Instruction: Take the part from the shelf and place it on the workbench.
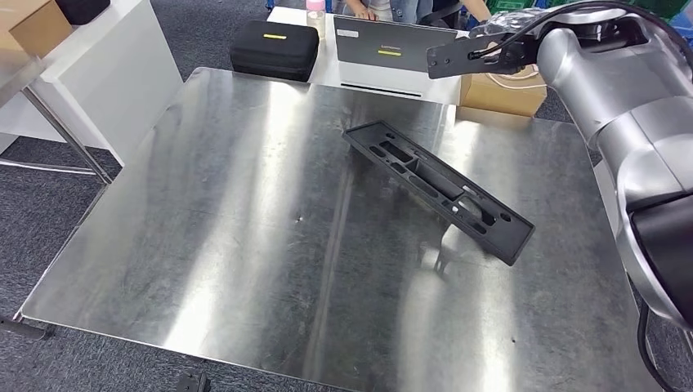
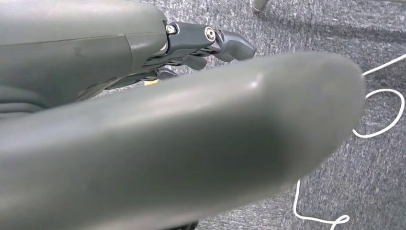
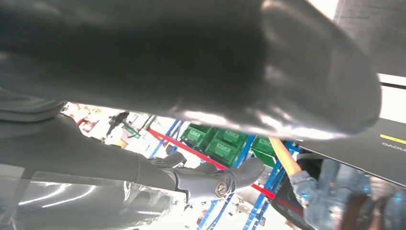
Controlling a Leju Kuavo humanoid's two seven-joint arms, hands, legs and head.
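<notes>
One dark part (image 1: 439,189) lies flat on the steel counter (image 1: 245,245), its long axis running far-left to near-right. The right hand (image 1: 490,51) hovers beyond its far end, fingers apart, holding nothing; the left hand (image 2: 210,43) hangs over carpet, also empty.

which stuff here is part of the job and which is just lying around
Part of the job:
- black part, lying on the workbench
- metal workbench
- right robot hand, raised beyond the far edge

Just lying about:
- black case
- laptop
- cardboard box
- white cable on the floor
</notes>
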